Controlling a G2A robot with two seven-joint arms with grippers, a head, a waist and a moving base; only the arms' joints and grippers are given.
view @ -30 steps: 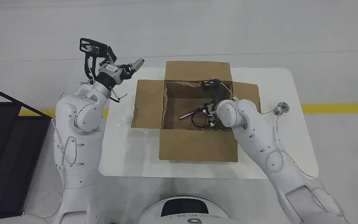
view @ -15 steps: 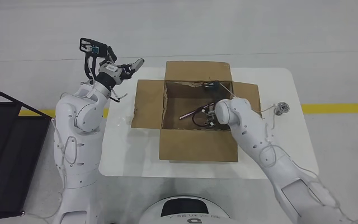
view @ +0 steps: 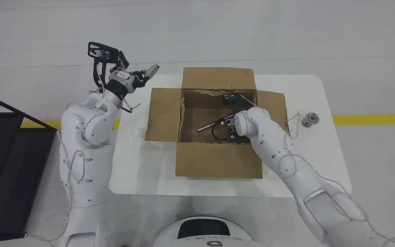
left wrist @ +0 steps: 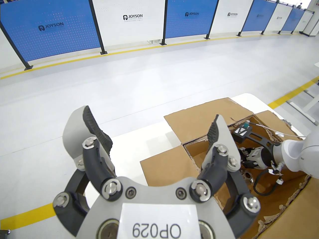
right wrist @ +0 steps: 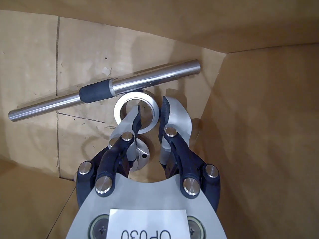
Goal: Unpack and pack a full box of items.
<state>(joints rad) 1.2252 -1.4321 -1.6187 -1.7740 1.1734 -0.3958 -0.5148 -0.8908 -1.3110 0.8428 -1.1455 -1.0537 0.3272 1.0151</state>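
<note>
An open cardboard box (view: pixel 163 115) stands in the middle of the white table (view: pixel 136 167). My right gripper (right wrist: pixel 150 106) is down inside it, closing, one finger inside a metal ring (right wrist: pixel 119 109) and the other outside its wall. A steel rod (right wrist: pixel 154 75) with a black sleeve lies just beyond the ring on the box floor. A small flanged metal part (right wrist: pixel 142 155) sits under the gripper. In the top view the right gripper (view: pixel 227 126) is near the rod (view: pixel 208 125). My left gripper (left wrist: pixel 154 125) is open and empty, raised off the table's far left corner (view: pixel 145 73).
A small round metal part (view: pixel 313 118) lies on the table right of the box. A black cable loop (view: pixel 218 133) hangs from my right gripper's wrist. The box flaps (view: pixel 216 160) are folded out flat. A dark rack (view: pixel 18 160) stands left of the table.
My right arm has shifted left and deeper into the box toward the ring. The left arm has not moved.
</note>
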